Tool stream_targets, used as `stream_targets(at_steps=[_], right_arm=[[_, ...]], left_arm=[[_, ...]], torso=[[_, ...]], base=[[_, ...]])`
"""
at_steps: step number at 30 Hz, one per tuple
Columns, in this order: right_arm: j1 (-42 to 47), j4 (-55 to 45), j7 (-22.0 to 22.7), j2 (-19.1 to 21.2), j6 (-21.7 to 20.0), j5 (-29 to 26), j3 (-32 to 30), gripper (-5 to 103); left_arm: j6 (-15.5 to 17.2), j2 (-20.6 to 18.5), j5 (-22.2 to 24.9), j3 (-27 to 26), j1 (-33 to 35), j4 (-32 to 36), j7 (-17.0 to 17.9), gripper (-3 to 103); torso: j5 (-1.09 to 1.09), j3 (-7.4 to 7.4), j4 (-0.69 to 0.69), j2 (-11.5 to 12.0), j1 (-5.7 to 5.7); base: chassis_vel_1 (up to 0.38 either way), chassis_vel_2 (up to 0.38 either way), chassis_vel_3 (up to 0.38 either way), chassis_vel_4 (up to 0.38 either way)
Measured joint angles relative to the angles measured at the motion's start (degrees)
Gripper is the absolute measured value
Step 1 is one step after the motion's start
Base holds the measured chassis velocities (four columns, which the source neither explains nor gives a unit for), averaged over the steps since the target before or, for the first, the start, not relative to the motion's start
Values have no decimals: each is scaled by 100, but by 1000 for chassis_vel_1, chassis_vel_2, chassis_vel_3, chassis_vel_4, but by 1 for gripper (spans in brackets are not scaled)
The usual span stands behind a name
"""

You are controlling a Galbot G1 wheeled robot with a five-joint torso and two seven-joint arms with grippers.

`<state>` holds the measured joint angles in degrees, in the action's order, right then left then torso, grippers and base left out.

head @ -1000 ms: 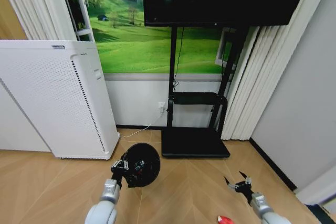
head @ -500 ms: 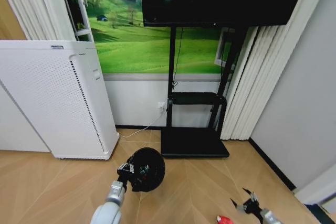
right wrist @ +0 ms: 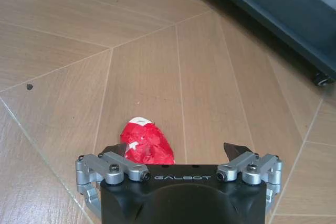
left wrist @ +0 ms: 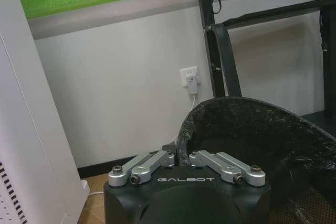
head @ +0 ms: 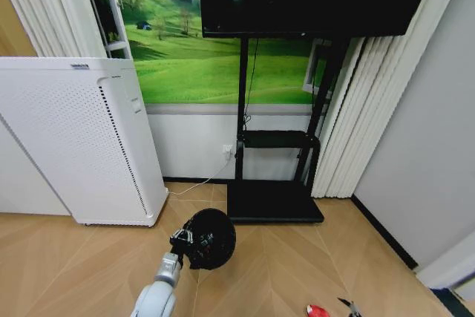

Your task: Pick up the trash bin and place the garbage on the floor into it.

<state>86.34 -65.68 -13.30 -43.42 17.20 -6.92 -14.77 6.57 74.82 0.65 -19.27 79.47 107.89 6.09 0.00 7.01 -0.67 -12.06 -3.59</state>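
Note:
The trash bin (head: 211, 238), black and round with a dark liner, hangs tilted just above the wood floor. My left gripper (head: 182, 241) is shut on its near rim; the left wrist view shows both fingers closed together over the rim of the trash bin (left wrist: 252, 129). A crumpled red-and-white wrapper (head: 317, 310), part of the garbage, lies at the bottom right of the head view. My right gripper (right wrist: 176, 150) hangs open low over the floor. The wrapper (right wrist: 147, 142) lies beside one of its fingertips (right wrist: 114, 150), apart from the other.
A tall white perforated appliance (head: 74, 139) stands at the left against the wall. The black screen stand's base (head: 274, 202) sits just behind the bin, its castor (right wrist: 320, 80) near my right gripper. Curtains (head: 349, 124) and a grey wall (head: 423, 154) close the right side.
My left gripper has carried the bin a little to the right. My right gripper has dropped low toward the red wrapper, sinking to the bottom edge of the head view.

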Motion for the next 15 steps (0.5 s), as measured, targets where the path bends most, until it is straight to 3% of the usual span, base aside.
stream_targets(at_steps=[15], right_arm=[[-679, 946, -108, -449, -8, 172, 463, 100]], left_arm=[[9, 50, -47, 33, -7, -1, 23, 6]], torso=[[0, 0, 0, 0, 0]], base=[[0, 0, 0, 0]])
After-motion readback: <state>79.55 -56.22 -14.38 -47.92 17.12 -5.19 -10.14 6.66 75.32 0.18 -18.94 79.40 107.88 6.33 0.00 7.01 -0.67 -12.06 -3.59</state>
